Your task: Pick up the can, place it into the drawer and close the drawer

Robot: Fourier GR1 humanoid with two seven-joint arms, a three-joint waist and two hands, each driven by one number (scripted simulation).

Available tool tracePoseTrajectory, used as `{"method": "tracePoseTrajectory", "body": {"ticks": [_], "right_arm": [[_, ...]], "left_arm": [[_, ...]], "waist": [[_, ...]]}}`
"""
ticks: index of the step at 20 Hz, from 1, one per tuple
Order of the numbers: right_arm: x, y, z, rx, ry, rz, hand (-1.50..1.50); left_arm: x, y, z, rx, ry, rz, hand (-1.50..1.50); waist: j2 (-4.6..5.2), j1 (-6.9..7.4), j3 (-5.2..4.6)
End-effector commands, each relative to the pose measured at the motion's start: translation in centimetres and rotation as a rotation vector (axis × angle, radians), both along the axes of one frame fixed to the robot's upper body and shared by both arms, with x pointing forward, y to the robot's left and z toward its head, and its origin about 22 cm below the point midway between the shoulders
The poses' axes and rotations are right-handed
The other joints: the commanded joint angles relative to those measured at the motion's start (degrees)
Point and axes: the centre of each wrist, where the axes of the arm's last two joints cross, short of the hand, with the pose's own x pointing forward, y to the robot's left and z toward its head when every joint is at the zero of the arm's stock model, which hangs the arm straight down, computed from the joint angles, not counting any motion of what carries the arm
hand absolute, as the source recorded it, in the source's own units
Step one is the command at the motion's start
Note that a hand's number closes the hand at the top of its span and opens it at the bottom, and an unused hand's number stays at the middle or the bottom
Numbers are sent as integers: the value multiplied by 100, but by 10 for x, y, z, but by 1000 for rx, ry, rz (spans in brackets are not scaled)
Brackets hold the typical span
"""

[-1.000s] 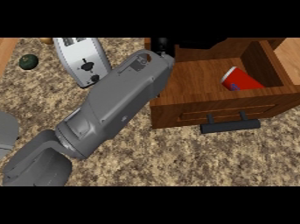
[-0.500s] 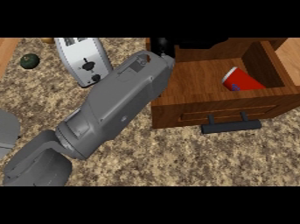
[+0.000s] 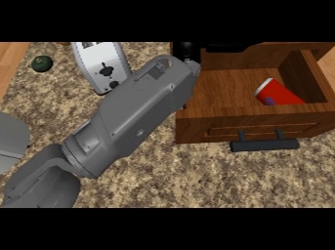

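Fingers cannot be judged open or closed: only a dark sliver of the left hand (image 3: pixel 186 50) is seen at twelve o'clock, past the grey forearm (image 3: pixel 137 114) crossing the desk (image 3: pixel 198 176). The red can (image 3: pixel 277 93) is found lying tilted inside the open drawer (image 3: pixel 253 124), toward two o'clock. It is judged light, stiff and smooth-walled, best taken around its middle. The drawer handle (image 3: pixel 263 145) is offered for pushing.

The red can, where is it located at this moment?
In the head view, the red can lies tilted inside the open wooden drawer at the right, near its right wall, behind the black handle.
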Motion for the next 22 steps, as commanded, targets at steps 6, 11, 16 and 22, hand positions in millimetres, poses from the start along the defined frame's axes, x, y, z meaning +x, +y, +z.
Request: {"method": "tracePoseTrajectory", "body": {"ticks": [6, 11, 16, 22], "right_arm": [[54, 35, -3, -247, 7, -46, -150], [86, 72, -11, -357, -35, -49, -150], [113, 101, -23, -477, -63, -66, -150], [172, 125, -47, -628, -28, -61, -150]], "left_arm": [[-2, -5, 14, -45, 22, -19, -150], [2, -2, 13, -39, 42, -9, -150], [9, 13, 11, -11, 67, 36, -150], [8, 21, 24, 0, 18, 38, -150]], "waist": [[-53, 280, -3], [-68, 323, -3], [-87, 325, -5], [-99, 437, -5]]}}
